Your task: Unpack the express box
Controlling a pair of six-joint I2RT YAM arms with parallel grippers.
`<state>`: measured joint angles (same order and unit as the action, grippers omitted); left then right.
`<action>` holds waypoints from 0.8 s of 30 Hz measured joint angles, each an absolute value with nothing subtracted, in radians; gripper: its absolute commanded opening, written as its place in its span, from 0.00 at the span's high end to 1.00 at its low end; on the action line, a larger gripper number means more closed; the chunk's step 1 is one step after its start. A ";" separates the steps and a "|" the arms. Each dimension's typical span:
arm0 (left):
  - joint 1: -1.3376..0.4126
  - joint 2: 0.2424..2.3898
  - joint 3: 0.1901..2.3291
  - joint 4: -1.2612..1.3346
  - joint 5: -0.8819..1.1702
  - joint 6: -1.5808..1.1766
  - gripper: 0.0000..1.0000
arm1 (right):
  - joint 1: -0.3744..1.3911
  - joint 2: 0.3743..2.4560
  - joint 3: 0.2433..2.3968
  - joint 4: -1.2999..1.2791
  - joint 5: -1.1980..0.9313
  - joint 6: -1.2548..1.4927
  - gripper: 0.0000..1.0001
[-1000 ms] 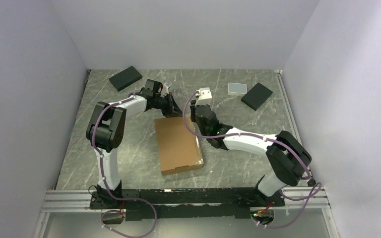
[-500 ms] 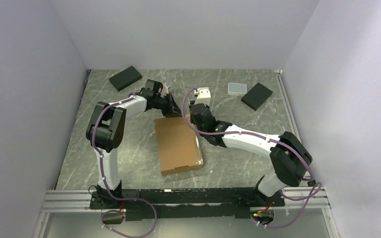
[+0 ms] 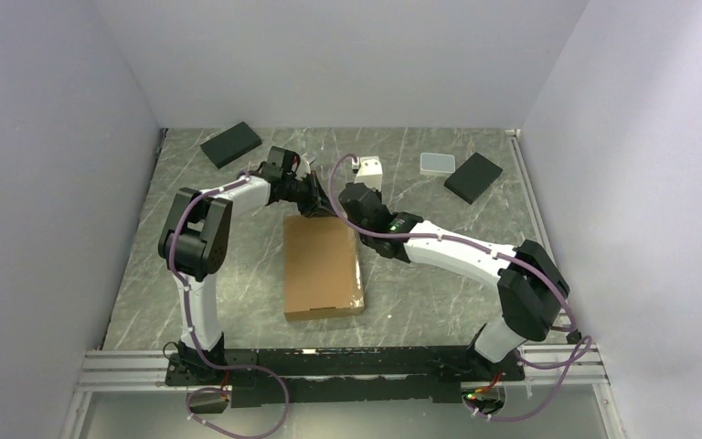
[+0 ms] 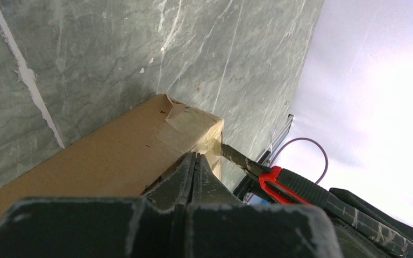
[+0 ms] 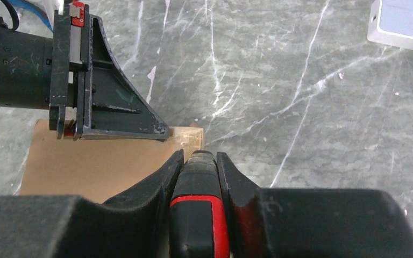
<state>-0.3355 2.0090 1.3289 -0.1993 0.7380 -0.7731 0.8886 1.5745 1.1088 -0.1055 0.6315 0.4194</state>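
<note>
Tabletop (image 3: 420, 306) is a grey-green marbled slab, and the flat plain brown cardboard express box (image 3: 323, 265) sits pretty much dead centre on it, lid shut, long side running away from the arm bases. Both arms reach over to its far edge. Left hand (image 4: 195, 160) has its fingers pressed together with nothing between them, tips against the box's far edge right by the taped far-right corner. Right hand (image 5: 199, 161) is pinching a red-and-black utility knife (image 4: 296, 185) by the handle, and the blade tip touches that same taped corner, just beside the left fingertips. Further back there's a flat black rectangular block (image 3: 231, 144) at the far left and a second black block (image 3: 473, 176) at the far right. Small flat white-grey case (image 3: 437, 164) lies just beside that second one, well apart from the box.
</note>
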 measured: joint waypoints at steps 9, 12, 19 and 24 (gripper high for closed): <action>-0.338 1.985 1.331 -0.231 0.701 -0.736 0.64 | 0.903 1.600 1.153 -0.190 0.651 0.472 1.00; -0.327 1.911 1.315 -0.270 0.638 -0.694 0.46 | 0.905 1.618 1.172 -0.207 0.655 0.472 1.00; -0.187 1.457 1.097 -0.304 0.572 -0.618 0.24 | 0.905 1.624 1.181 -0.220 0.653 0.464 1.00; -0.184 1.142 0.934 -0.304 0.584 -0.480 0.30 | 0.899 1.625 1.185 -0.220 0.637 0.442 1.00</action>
